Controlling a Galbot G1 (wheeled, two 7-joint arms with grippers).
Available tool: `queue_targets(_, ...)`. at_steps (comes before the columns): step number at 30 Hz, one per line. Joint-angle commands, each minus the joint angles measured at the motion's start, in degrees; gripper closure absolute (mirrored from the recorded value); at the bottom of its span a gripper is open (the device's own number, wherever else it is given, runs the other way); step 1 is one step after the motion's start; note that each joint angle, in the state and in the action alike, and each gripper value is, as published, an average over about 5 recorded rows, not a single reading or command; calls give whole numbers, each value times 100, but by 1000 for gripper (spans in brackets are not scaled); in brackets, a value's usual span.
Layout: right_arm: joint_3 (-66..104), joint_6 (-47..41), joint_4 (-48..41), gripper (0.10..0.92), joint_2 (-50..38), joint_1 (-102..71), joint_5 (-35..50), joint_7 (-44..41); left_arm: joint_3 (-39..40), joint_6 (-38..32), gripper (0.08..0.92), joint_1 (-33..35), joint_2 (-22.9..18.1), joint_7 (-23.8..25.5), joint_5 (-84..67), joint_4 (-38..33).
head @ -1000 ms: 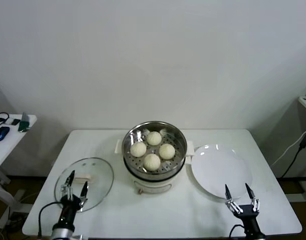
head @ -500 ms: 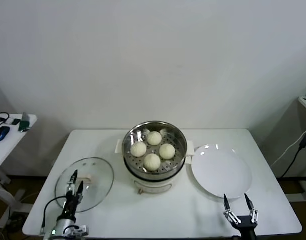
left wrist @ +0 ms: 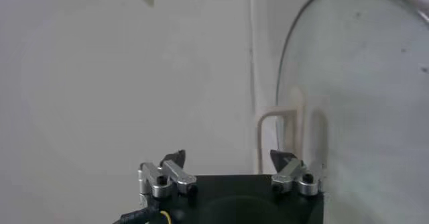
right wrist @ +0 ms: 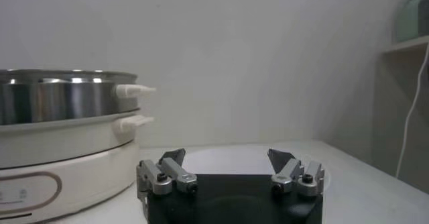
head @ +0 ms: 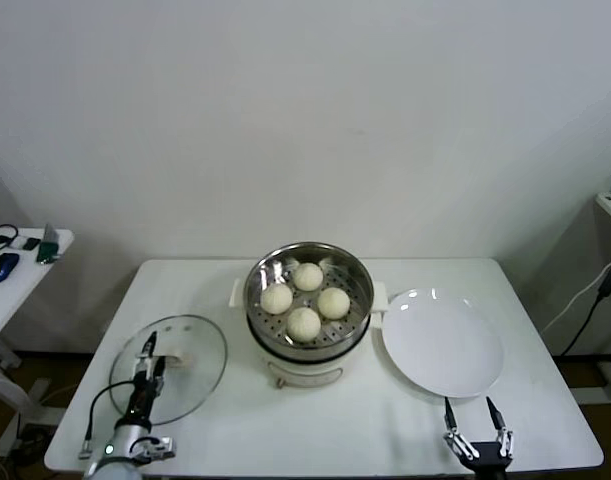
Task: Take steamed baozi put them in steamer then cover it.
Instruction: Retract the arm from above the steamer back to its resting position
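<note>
Both grippers dropped back: left gripper (head: 149, 362) by the lid (head: 190, 345), right gripper (head: 470, 416) near the plate, fingers wide, holding nothing. Buns (head: 303, 322) fill the steamer (head: 357, 318); lid next.

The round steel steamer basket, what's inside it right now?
Four cream-white dome-shaped dough buns sit inside the round steel steamer basket, on its perforated floor. The floor directly beneath each bun is hidden. Nothing covers the basket; the clear glass lid lies on the table beside it.

No readable text, label or number shows anywhere.
</note>
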Motion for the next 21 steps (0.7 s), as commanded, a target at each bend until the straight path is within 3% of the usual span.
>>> queue_targets(1, 8, 22, 4, 203, 56, -22, -50, 0, 3, 9, 260, -155, 14, -33, 66, 173)
queue_targets(21, 41, 15, 80, 203, 90, -62, -108, -1, 0, -47, 830, -157, 18, -84, 172, 397)
